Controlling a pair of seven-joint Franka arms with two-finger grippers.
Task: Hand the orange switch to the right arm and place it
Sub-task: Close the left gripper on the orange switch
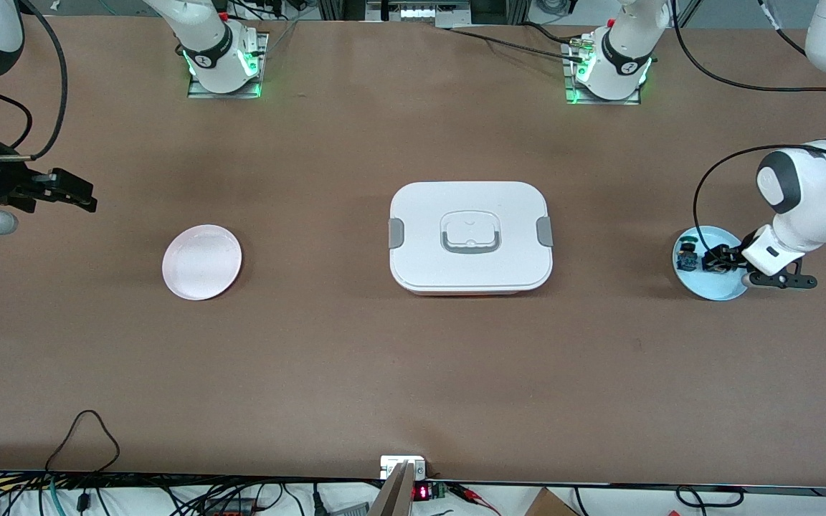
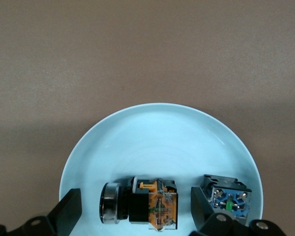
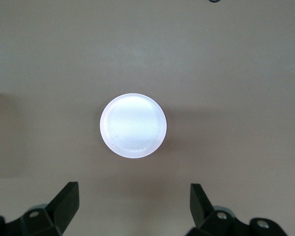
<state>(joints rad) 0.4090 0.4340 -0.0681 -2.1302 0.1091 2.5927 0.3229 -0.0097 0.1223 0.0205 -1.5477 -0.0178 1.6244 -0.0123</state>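
Left gripper (image 1: 720,259): low over the pale blue plate (image 1: 703,287) at the left arm's end of the table, fingers spread wide. In the left wrist view the two finger pads (image 2: 69,209) stand either side of the orange switch (image 2: 146,202), not touching it; released, grasping nothing. Judged purpose of the stance: straddling the part for a pinch across its body before lifting.

Orange switch: lying on its side in the blue plate, black body with dark round end and tan-gold contact block; the orange shows only as a small piece on top. Not yet lifted.

Second switch (image 2: 227,200): blue body with a green spot, in the same plate just beside the orange one, close to one left finger pad. Risk, as a judgement: a closing finger may nudge it.

Right gripper (image 1: 69,192): up in the air at the right arm's end of the table, above bare table beside the pink plate (image 1: 202,261), fingers apart and empty. The right arm waits; its wrist camera looks down at that plate, the likely place for setting down.

White lidded box (image 1: 470,238): mid-table between the two plates, closed, grey latches at both ends, untouched
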